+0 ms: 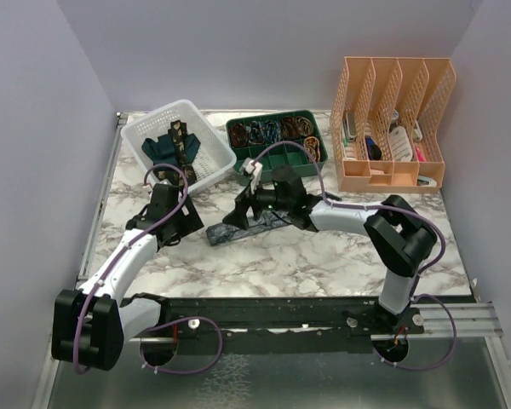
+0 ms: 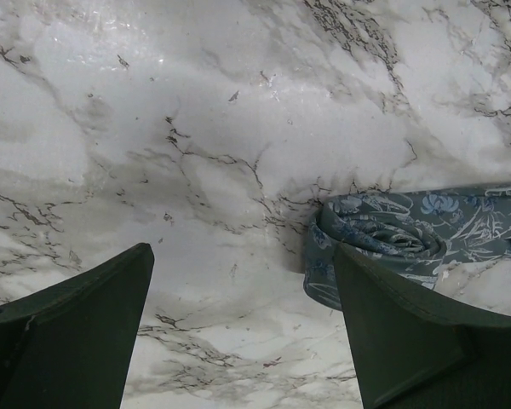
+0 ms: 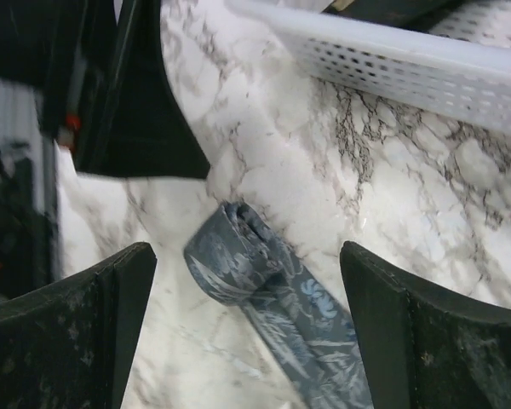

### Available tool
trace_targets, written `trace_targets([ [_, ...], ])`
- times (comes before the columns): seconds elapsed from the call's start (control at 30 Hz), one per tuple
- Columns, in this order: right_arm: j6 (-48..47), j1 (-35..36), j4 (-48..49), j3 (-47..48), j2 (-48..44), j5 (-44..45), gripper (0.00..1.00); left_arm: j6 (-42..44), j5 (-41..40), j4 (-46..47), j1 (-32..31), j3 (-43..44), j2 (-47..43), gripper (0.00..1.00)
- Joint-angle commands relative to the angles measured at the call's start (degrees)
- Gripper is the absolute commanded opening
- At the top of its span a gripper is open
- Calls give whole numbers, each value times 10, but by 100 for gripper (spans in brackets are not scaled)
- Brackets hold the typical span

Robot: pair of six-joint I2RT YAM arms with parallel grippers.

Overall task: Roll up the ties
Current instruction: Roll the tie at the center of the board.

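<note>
**A:** Which tie is in hand, and where is it?

**B:** The blue-grey tie [image 1: 238,230]. It lies flat on the worktop [image 1: 324,256], about midway between the left and right edges and a little nearer the near edge. The end toward the left edge is curled into a small roll [image 2: 383,234]. The rest runs off toward the right edge, under the right arm.

**A:** And the claws?

**B:** Both are empty. The left claw [image 2: 240,256] is spread wide just beside the roll, on the side toward the left edge. I cannot tell whether a finger touches the cloth. The right claw [image 3: 247,247] hangs wide open over the roll with a finger on either side, gripping nothing.

**A:** So nothing is holding that coil. How would you go on?

**B:** Soft cloth like this will probably slacken if left. I'd have one claw pinch the roll across its full width and the other press down the flat strip just behind it. Then turn the roll toward the right edge in short turns. Keep both edges of the strip in line, or the coil will likely skew into a cone.

**A:** And the other ties?

**B:** Two are in the white basket [image 1: 215,132] at the far left corner, a dark teal tie [image 1: 160,146] and a black-brown tie [image 1: 180,141] with gold. I cannot tell whether they are rolled.
</note>
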Motion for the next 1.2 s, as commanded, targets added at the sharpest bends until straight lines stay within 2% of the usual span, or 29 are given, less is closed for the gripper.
trace_targets([
  [0.0, 252, -5, -64, 13, -30, 54, 87, -27, 9, 20, 4, -16, -11, 87],
  [0.07, 310, -3, -103, 18, -28, 44, 67, -31, 6, 23, 4, -20, -12, 87],
  [0.17, 377, -2, -84, 2, -27, 25, 40, -34, 4, 25, 5, -23, -15, 87],
  [0.23, 373, 4, -90, 14, -24, 15, 32, -35, 4, 26, 5, -24, -16, 87],
  [0.4, 350, 21, -167, 64, -3, 48, 30, -35, 6, 30, 5, -28, -16, 87],
  [0.8, 345, 21, -207, 103, 71, 43, 29, -53, 66, 85, 5, -70, -25, 87],
  [1.17, 330, 21, -245, 96, 89, 101, 28, -61, 76, 103, 5, -92, -40, 86],
])
